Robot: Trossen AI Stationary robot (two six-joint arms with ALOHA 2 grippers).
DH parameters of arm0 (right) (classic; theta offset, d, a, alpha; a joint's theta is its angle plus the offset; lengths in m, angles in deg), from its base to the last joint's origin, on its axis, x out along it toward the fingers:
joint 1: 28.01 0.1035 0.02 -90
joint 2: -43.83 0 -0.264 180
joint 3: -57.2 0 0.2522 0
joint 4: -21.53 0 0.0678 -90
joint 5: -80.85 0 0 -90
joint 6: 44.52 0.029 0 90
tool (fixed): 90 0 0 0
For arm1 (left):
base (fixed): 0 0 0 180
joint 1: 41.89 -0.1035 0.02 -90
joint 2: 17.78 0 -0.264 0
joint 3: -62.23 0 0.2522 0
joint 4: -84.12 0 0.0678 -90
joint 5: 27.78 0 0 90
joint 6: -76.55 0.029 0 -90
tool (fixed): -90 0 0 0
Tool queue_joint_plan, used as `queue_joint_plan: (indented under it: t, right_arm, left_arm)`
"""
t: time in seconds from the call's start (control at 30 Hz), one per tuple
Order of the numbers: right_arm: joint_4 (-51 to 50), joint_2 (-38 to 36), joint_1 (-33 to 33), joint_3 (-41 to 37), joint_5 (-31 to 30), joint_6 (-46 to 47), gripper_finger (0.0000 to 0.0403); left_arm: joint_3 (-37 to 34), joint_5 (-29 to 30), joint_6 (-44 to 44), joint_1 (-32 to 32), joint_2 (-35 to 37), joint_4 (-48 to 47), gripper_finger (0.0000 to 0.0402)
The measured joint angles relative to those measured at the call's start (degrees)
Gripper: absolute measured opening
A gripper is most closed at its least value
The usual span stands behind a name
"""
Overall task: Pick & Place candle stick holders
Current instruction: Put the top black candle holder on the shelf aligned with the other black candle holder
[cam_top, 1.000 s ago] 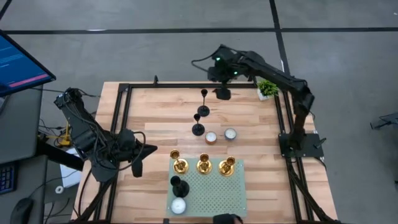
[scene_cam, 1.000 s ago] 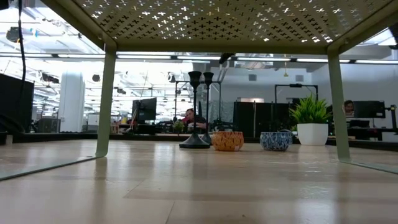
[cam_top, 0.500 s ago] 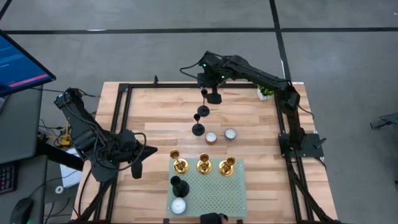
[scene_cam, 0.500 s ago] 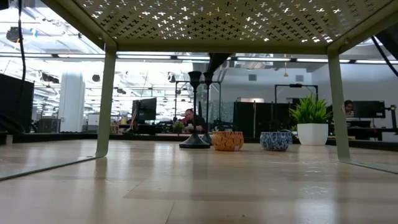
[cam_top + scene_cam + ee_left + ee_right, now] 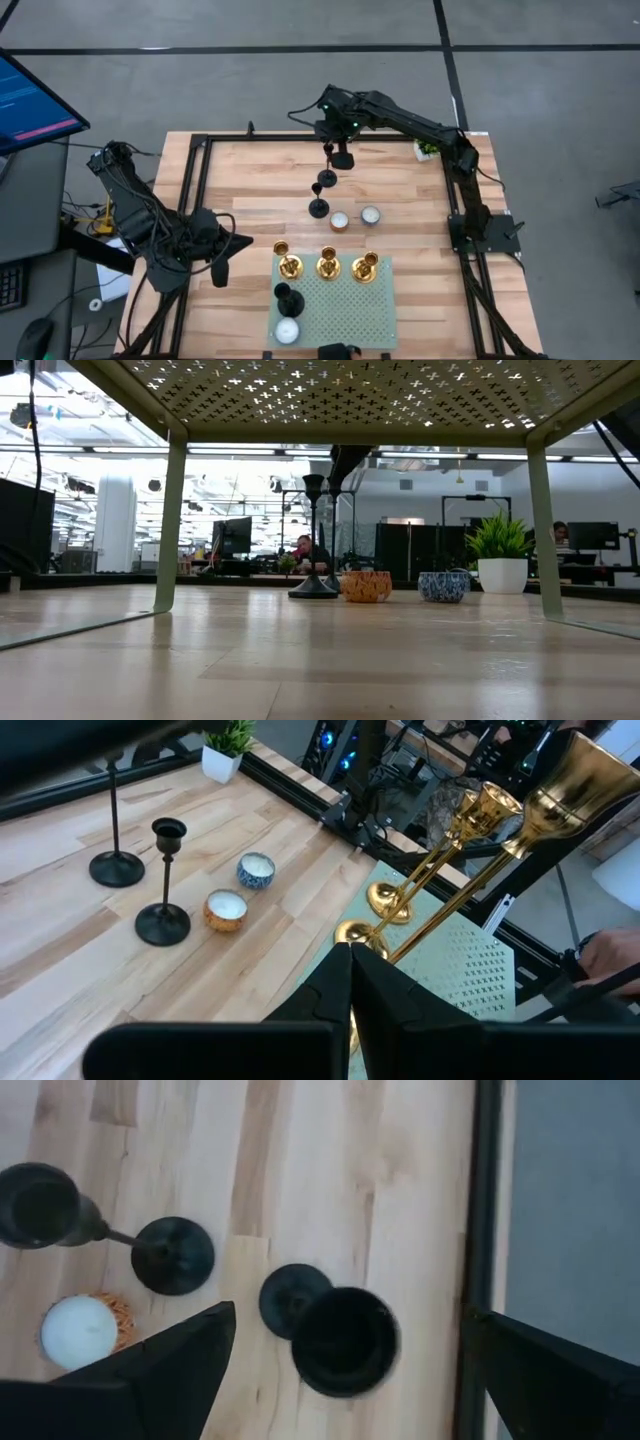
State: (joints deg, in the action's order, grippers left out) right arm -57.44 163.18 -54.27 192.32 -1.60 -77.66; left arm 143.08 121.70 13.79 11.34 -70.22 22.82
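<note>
1. The right gripper [image 5: 343,158] is hovering over the far side of the worktop [image 5: 250,195], directly above the farthest black candle stick holder [image 5: 328,150].
2. Its jaws are standing wide apart, and in the right wrist view the dark cup of that holder [image 5: 345,1340] is sitting between the two fingers [image 5: 170,1370] without either one touching it.
3. One more black holder is standing upright on the bare wood toward the near side, just beside an orange candle bowl [image 5: 339,221] and a blue-patterned bowl [image 5: 370,215].
4. Three gold holders [image 5: 327,264] are standing in a row along the far edge of the green perforated shelf [image 5: 345,310], which is also carrying a small black holder [image 5: 288,297] and a white candle [image 5: 287,331].
5. The left gripper [image 5: 220,271] is waiting at the near left of the worktop, its jaws pressed together on nothing.
6. A small potted plant [image 5: 430,147] is sitting at the far right corner.
</note>
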Motion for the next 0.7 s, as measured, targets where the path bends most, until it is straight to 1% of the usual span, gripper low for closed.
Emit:
queue_joint_plan:
  t: [0.27, 0.53, 0.7]
  right_arm:
    - [-0.34, 0.72, -0.04, 0.06, -0.01, 0.02, 0.0362]
    - [-0.34, 0.7, -0.11, 0.08, 0.08, -0.24, 0.0313]
    - [-0.35, 0.7, -0.11, 0.08, 0.1, -0.27, 0.0294]
  left_arm:
    - [0.0, -0.21, -0.02, 0.0, 0.0, 0.01, 0.0009]
    - [0.0, -0.21, -0.02, 0.0, 0.0, 0.01, 0.0009]
    - [0.0, -0.21, -0.02, 0.0, 0.0, 0.01, 0.0009]
